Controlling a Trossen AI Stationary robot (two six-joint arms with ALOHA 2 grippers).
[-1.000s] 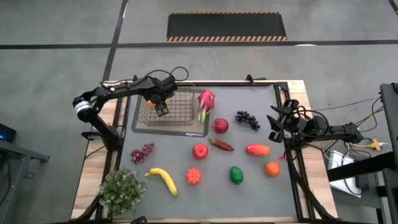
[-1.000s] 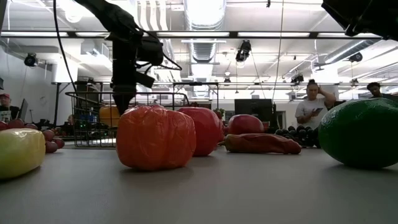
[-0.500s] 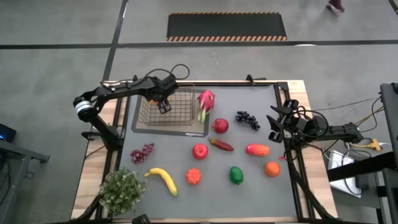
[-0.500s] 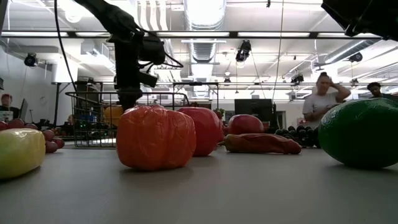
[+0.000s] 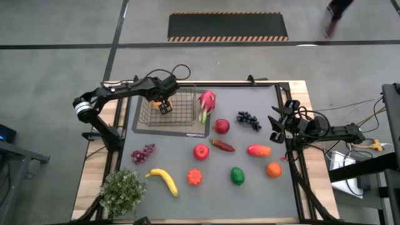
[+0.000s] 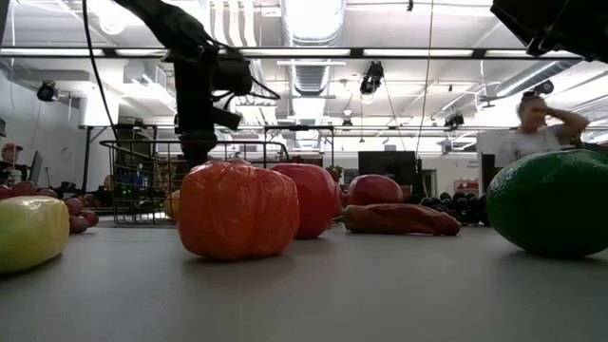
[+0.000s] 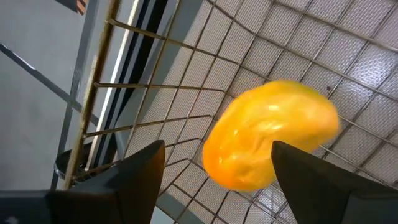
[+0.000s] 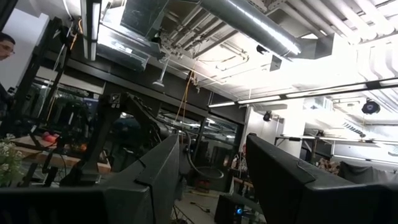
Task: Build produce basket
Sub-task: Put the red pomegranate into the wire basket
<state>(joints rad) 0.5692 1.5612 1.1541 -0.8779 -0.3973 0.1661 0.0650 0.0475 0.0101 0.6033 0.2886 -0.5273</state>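
High view: the wire basket (image 5: 173, 110) is seen on a dark mat (image 5: 140, 125) at the tabletop's (image 5: 275, 194) far left. The left hand (image 5: 164, 106) is held over the basket's left part, with an orange-yellow fruit (image 5: 152, 105) just beside it inside. A pink dragon fruit (image 5: 207, 104) lies against the basket's right side. Black grapes (image 5: 248, 120), apples (image 5: 221, 126), banana (image 5: 164, 180) and a green fruit (image 5: 237, 175) are spread across the tabletop; a potted plant (image 5: 123, 190) stands at the near left corner. The right hand (image 5: 277, 122) is parked at the right edge.

Low view: the basket (image 6: 142, 180) is partly blocked by a big orange fruit (image 6: 237, 210); a person (image 6: 537, 128) is seen in the room behind.

Left wrist view: the fingers (image 7: 115, 180) are spread apart, gripping nothing; the yellow fruit (image 7: 270, 134) lies on the mesh between them.

Right wrist view: the fingers (image 8: 152, 180) stand partly apart, empty, the ceiling and room beyond.
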